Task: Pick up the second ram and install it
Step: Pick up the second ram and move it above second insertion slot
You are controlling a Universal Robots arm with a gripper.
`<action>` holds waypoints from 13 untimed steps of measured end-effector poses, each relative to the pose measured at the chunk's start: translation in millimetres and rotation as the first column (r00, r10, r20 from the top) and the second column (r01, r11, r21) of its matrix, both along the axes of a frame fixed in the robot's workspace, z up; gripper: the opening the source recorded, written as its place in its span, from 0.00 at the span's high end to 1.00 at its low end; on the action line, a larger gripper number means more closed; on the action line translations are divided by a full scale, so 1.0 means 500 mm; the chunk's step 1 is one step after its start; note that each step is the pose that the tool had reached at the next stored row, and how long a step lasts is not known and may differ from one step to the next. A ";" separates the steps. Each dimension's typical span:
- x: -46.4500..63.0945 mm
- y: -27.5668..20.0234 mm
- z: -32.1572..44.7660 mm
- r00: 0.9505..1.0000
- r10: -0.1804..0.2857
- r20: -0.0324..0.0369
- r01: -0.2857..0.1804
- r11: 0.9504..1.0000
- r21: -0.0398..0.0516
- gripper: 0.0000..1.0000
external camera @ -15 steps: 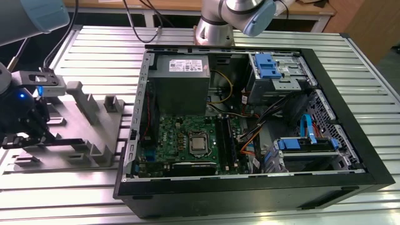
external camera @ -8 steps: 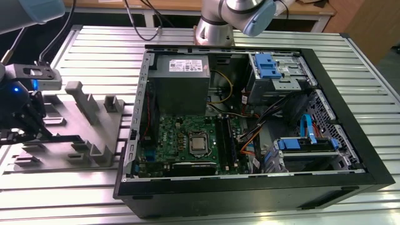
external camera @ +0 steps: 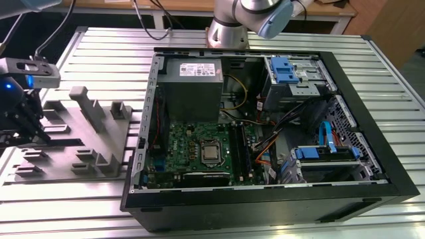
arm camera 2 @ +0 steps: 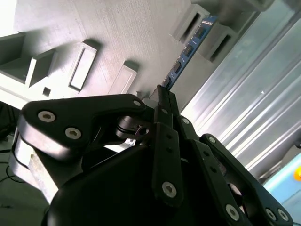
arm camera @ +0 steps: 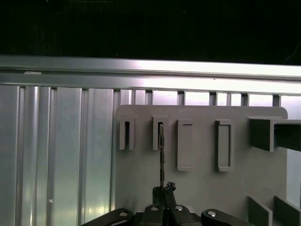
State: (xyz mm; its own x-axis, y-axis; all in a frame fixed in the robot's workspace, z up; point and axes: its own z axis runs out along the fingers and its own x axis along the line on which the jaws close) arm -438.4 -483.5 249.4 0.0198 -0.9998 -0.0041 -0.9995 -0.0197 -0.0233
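The second ram [arm camera 2: 188, 49] is a thin blue-dark board with small chips. It is held on edge above the grey holder tray [arm camera 2: 117, 28]. In the first wrist view the second ram [arm camera: 161, 155] shows edge-on as a thin line running from over a slot to my fingertips. My gripper [arm camera 2: 162, 96] has its black fingers closed on the near end of the board. In the exterior view my gripper [external camera: 25, 139] hangs over the grey holder tray [external camera: 73, 149] at the exterior view's left, away from the green motherboard [external camera: 199, 149].
The open black computer case [external camera: 265, 199] lies on the ribbed aluminium table [external camera: 79, 209], with power supply [external camera: 192, 74], drive cages [external camera: 292, 74] and orange and black cables [external camera: 265, 144] inside. Upright grey posts [external camera: 83, 104] rise from the holder tray.
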 end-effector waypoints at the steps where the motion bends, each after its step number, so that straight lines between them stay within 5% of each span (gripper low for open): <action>1: 0.000 0.0000 0.006 1.000 0.000 0.000 0.000 1.000 0.000 0.89; 13: 0.000 0.0001 0.074 1.000 0.000 0.000 0.000 1.000 0.000 0.89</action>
